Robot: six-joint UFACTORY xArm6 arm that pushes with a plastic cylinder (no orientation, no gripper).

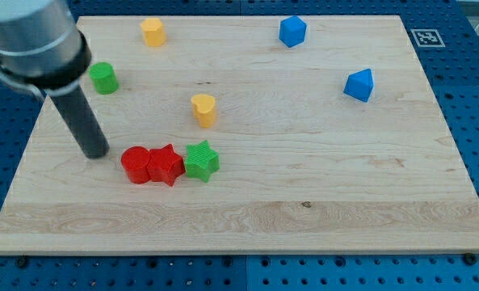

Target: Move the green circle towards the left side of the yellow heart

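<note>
The green circle [103,78] is a short green cylinder near the board's left edge, in the upper left. The yellow heart [204,109] stands right of it and a little lower, near the board's middle. My tip [94,153] rests on the board below the green circle, well apart from it, and just left of the red circle [136,165]. The rod rises from the tip toward the view's upper left.
A red star [166,165] and a green star [200,161] sit in a row touching the red circle. A yellow hexagon [153,31] is at the top. Two blue blocks [292,31] [359,85] lie at the upper right. The wooden board [304,218] ends in blue pegboard.
</note>
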